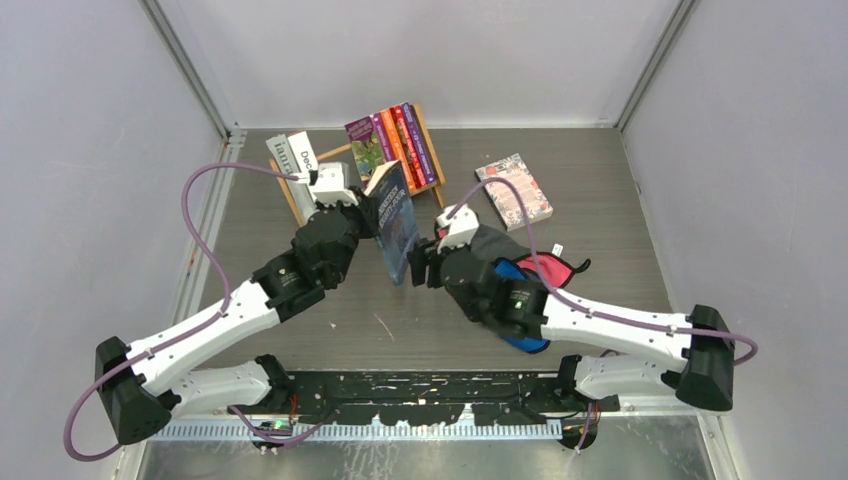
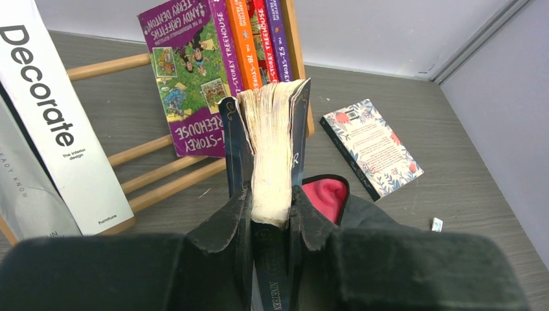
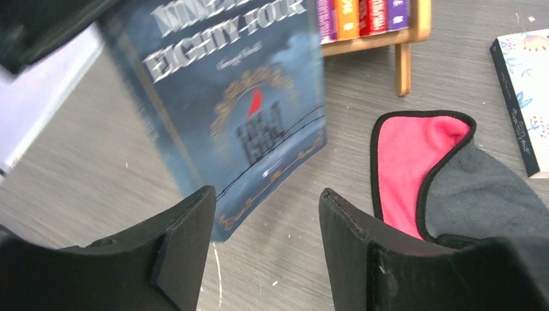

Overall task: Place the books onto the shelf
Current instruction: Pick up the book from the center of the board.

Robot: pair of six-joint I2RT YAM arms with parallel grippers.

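Grey worktop (image 1: 620, 190): left end effector (image 2: 270, 217) clamps the dark book (image 1: 398, 225) in front of the shelf (image 2: 103, 67); right end effector (image 3: 267, 214) gapes empty just beside it.

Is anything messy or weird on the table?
Yes. The flowery book lies flat on the table, away from the shelf. A pink-and-grey cloth lies folded over near it. The dark book in the left tool has yellowed, ragged pages.

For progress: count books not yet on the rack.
2: the dark blue paperback in the left fingers, and the pink-floral paperback lying flat right of the light-wood slatted rack. Others may be hidden.
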